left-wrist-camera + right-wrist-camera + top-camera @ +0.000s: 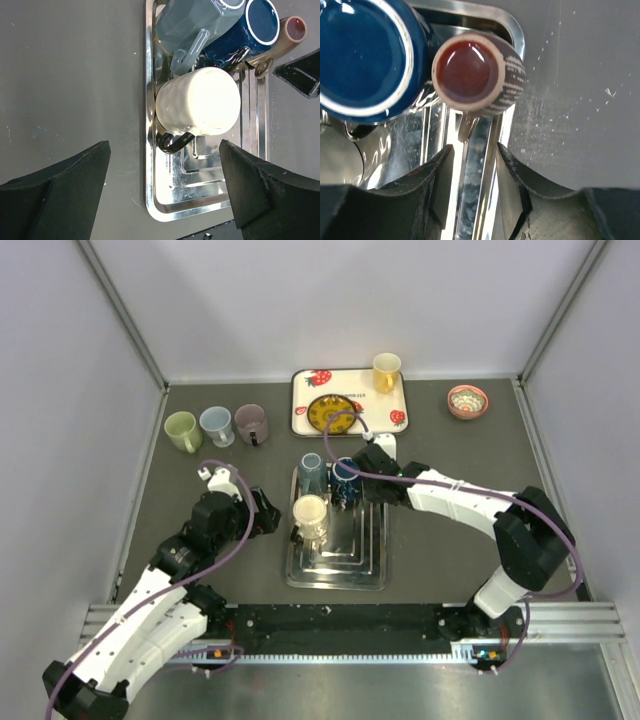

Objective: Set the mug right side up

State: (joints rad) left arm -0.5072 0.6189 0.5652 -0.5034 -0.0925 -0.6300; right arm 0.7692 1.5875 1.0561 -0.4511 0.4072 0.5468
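A steel tray [340, 575] holds several mugs. A cream mug [311, 515] with a black handle stands near its left edge; in the left wrist view [197, 102] it looks base-up. Behind it are a grey-blue mug [312, 472], a dark blue mug [344, 478] and a brown striped mug [477, 75] at the tray's far right corner. My left gripper [165, 165] is open wide, just short of the cream mug. My right gripper [475, 150] is partly open over the tray, closing on the brown mug's handle [466, 128].
Green [182, 430], pale blue [216, 424] and mauve [251, 423] mugs stand in a row at the back left. A white strawberry tray [306, 390] carries a plate [330, 412] and a yellow mug [386, 371]. A pink bowl [467, 400] sits at the back right.
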